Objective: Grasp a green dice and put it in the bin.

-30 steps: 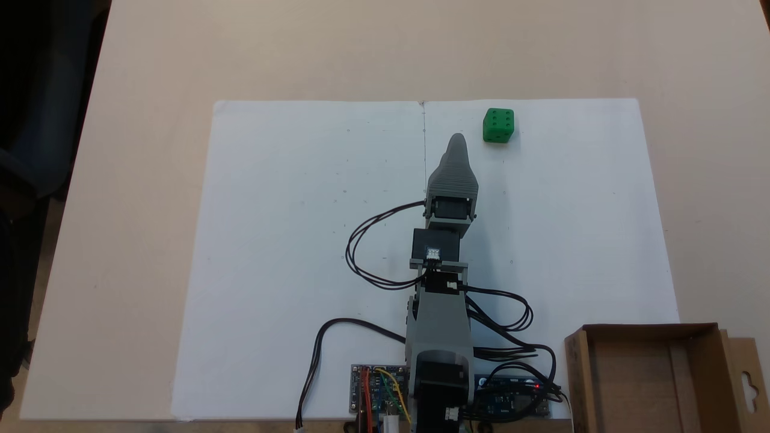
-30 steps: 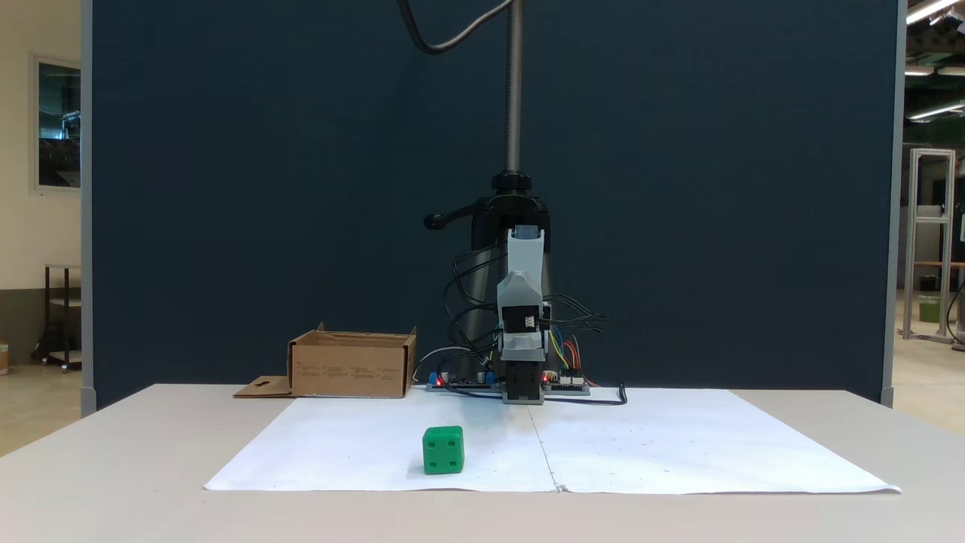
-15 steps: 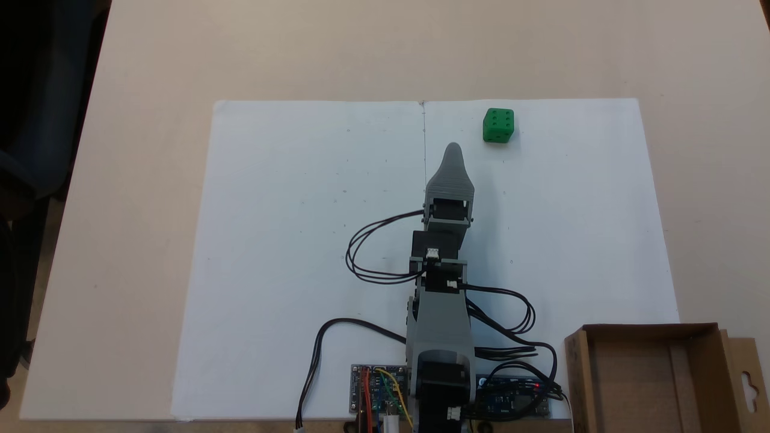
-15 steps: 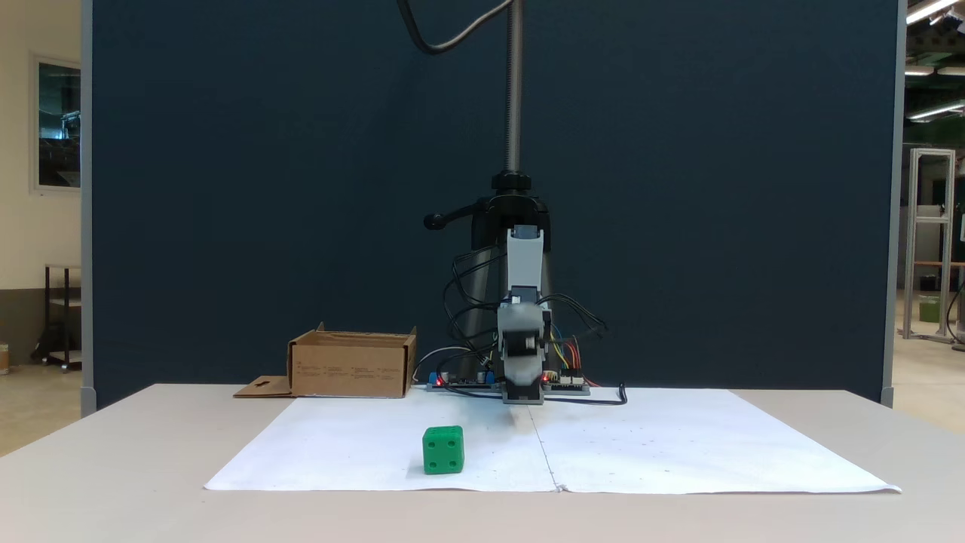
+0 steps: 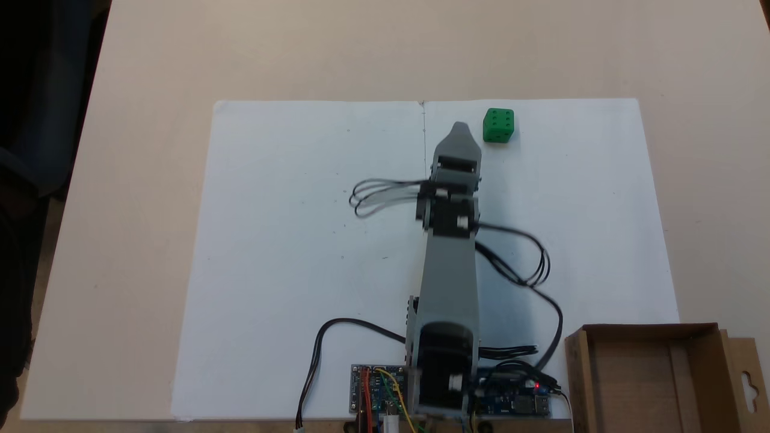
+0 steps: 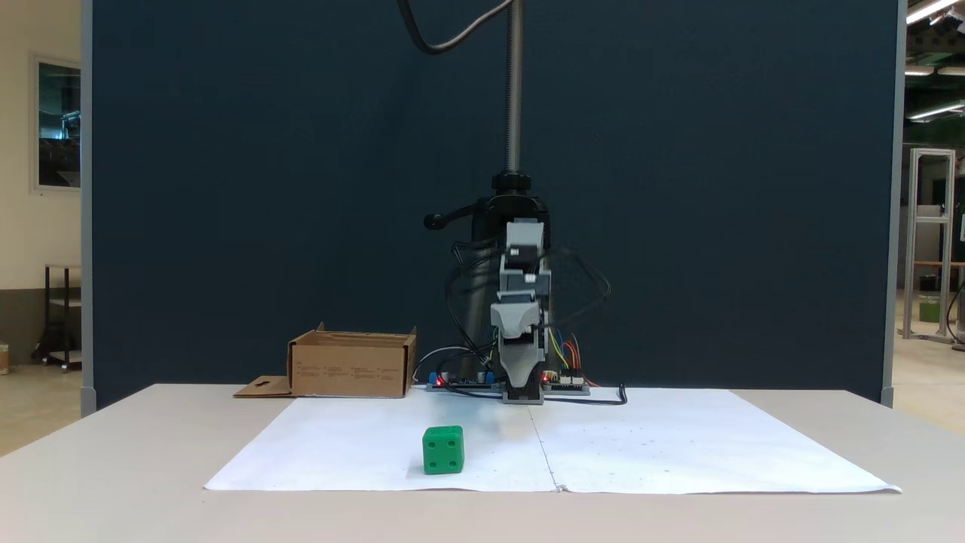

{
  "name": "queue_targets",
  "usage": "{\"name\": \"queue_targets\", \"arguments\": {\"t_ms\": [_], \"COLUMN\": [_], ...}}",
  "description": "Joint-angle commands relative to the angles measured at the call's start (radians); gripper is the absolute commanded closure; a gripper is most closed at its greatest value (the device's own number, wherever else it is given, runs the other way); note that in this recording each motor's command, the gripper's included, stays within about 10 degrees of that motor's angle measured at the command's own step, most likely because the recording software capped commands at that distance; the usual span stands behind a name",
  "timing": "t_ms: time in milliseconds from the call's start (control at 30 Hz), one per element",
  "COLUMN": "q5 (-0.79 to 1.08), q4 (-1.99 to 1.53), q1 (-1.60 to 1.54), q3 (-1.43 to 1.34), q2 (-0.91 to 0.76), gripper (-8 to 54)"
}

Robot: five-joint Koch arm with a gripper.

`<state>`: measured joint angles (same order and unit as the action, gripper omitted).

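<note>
In a fixed view facing the arm, nearest the camera, the green dice (image 6: 443, 450) is seen resting on the white paper sheet (image 6: 678, 445), close to its front edge, untouched. Farther back, the gripper (image 6: 522, 377) hangs above the sheet, tip pointed down toward the paper; the arm (image 6: 520, 286) and its cables are blurred, so motion is judged to be under way. Whether the claw is wide or narrow cannot be told, since its jaws are stacked one behind the other and a single tip is presented. Farthest back, at about ten o'clock from the dice, the bin (image 6: 352, 365) stands on the table beside the arm's base.

In the fixed view from above, the dice (image 5: 498, 125) lies at roughly two o'clock from the gripper (image 5: 459, 127), near but apart (a strip of bare paper shows between them). The bin (image 5: 652, 379) sits at about three o'clock from the arm's base, well apart from the dice, its open top facing up, presumably so a drop can be made from above. The step in hand is judged to be the reach; no grasp has been made.
</note>
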<state>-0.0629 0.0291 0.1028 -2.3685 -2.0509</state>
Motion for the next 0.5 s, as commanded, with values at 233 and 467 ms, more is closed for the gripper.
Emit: {"name": "queue_targets", "arguments": {"t_ms": [233, 467], "q5": [0.078, 0.078], "q4": [-0.524, -0.872], "q1": [0.081, 0.104], "q3": [0.555, 0.934], "q2": [0.301, 0.505], "gripper": [1.6, 2.8]}}
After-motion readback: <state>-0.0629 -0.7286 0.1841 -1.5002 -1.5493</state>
